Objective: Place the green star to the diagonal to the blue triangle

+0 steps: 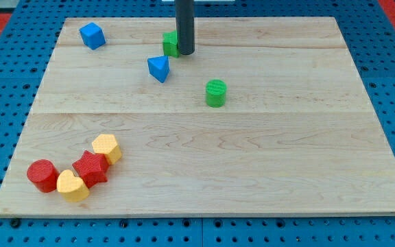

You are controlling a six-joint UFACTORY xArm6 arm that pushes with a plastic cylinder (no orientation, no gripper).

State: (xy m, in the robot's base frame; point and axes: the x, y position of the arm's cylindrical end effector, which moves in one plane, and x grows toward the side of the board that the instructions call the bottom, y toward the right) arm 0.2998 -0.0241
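Observation:
The green star [170, 44] lies near the top middle of the wooden board, partly hidden by my rod. My tip [185, 53] touches the star's right side. The blue triangle [158, 68] lies just below and slightly left of the star, a small gap apart. The tip is above and to the right of the triangle.
A green cylinder [215, 93] stands right of the triangle. A blue cube [92, 36] sits at the top left. At the bottom left cluster a red cylinder [42, 175], a yellow block [72, 186], a red block [90, 168] and a yellow block [107, 147]. The board [266, 165] lies on blue pegboard.

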